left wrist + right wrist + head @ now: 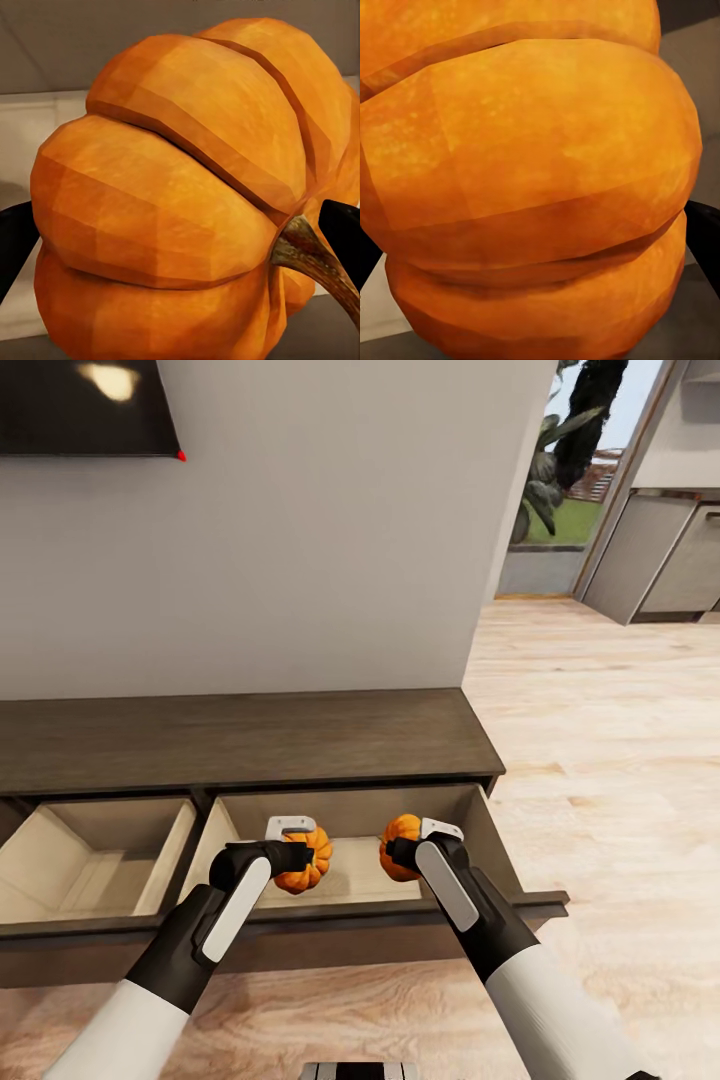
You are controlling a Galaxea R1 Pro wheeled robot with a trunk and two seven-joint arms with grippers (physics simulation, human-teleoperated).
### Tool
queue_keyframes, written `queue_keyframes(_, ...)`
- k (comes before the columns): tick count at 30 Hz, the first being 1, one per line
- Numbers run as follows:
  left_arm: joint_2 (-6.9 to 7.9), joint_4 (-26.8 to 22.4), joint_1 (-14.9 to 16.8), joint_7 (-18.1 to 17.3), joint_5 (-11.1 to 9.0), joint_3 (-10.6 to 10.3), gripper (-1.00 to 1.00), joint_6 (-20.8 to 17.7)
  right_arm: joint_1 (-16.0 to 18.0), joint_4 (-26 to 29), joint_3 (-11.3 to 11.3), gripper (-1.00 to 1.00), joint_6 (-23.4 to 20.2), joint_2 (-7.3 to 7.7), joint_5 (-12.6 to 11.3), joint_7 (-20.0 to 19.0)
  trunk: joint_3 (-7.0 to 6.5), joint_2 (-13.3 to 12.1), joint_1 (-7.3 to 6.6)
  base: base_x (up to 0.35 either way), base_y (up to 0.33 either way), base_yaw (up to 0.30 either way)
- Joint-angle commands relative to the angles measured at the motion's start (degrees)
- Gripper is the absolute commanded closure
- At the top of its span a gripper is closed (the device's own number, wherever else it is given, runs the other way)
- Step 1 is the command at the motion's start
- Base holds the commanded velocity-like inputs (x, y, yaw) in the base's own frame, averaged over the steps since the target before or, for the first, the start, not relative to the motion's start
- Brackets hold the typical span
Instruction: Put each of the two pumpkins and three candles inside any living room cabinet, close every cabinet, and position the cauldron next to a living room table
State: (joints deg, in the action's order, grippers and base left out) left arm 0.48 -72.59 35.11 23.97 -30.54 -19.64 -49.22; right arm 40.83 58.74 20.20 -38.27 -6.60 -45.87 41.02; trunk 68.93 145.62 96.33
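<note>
Dark-brown wood: our long low cabinet (240, 740) stands against the grey wall (330, 530) with two pale-lined drawers pulled open.

We reach both arms over the right-hand drawer (350, 865), beside the left-hand drawer (90, 850). Our left gripper (298, 856) is clamped on the left pumpkin (310, 860), whose brown stem (319, 262) shows at the left wrist camera. Our right gripper (398, 852) is clamped on the right pumpkin (398, 845). Both pumpkins hang inside the drawer's span; we cannot tell whether they touch its floor.
</note>
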Motion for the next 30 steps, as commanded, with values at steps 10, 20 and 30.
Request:
queue_keyframes(10, 0.09, -1.23, -0.03, 0.71, -0.4, -0.13, 1.0, -0.13, 0.05, 0.05, 0.14, 1.0, -0.05, 0.01, -0.56, 0.55, 0.05, 0.02, -0.01, 0.034, 0.0, 0.0)
queue_keyframes(20, 0.05, -1.39, -0.04, 0.79, -0.32, -0.13, 1.0, -0.22, 0.11, -0.02, 0.11, 1.0, -1.95, 0.01, -0.62, 0.52, 0.05, 0.02, -0.01, 0.073, 0.0, 0.0)
queue_keyframes(30, 0.03, -1.44, 0.02, 0.79, -0.79, -0.09, 1.0, -3.34, 0.26, -0.14, 0.1, 1.0, -2.91, 0.01, -0.64, 0.62, 1.38, 0.1, 0.14, 0.002, 0.0, 0.0)
